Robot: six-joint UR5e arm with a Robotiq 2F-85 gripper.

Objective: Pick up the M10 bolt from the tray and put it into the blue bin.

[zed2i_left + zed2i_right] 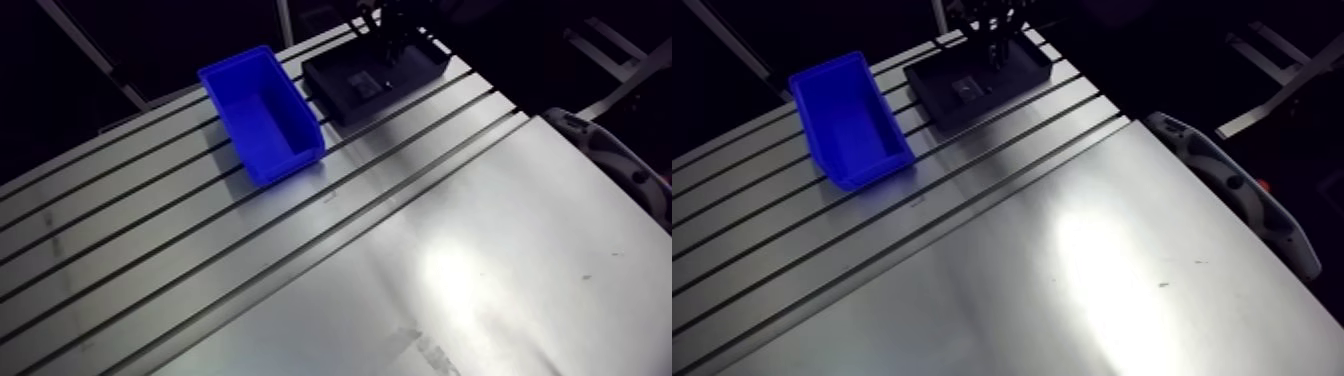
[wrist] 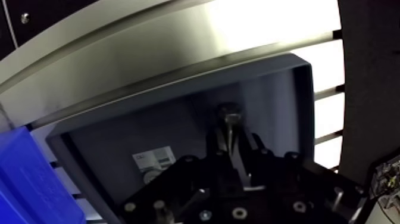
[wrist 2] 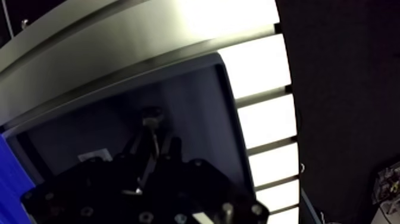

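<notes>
Steel-grey and hex-headed, the M10 bolt (image 2: 229,114) sits inside the shallow black rectangular tray (image 2: 119,137), its shank running back between the dark fingers (image 2: 215,143) of the robot's two-finger gripper (image 2: 231,142). In the wrist view the fingers stand open around the shank, not pinching it, with the head jutting just ahead of their tips. Whether the bolt rests on the tray floor or has cleared it cannot be told; the tray walls frame it on all sides, so it has not left the tray. A small white label (image 2: 152,159) lies on the tray floor beside the gripper.

The arm view shows the tray at the far end of the slotted aluminium table (image 1: 450,250), with the open-topped blue plastic bin (image 1: 255,110) just beside it, a narrow gap between them. Nothing can be seen inside the bin.

By this reading the grasp is not yet made; the lift, the short carry across to the bin and the release are not yet done.
</notes>
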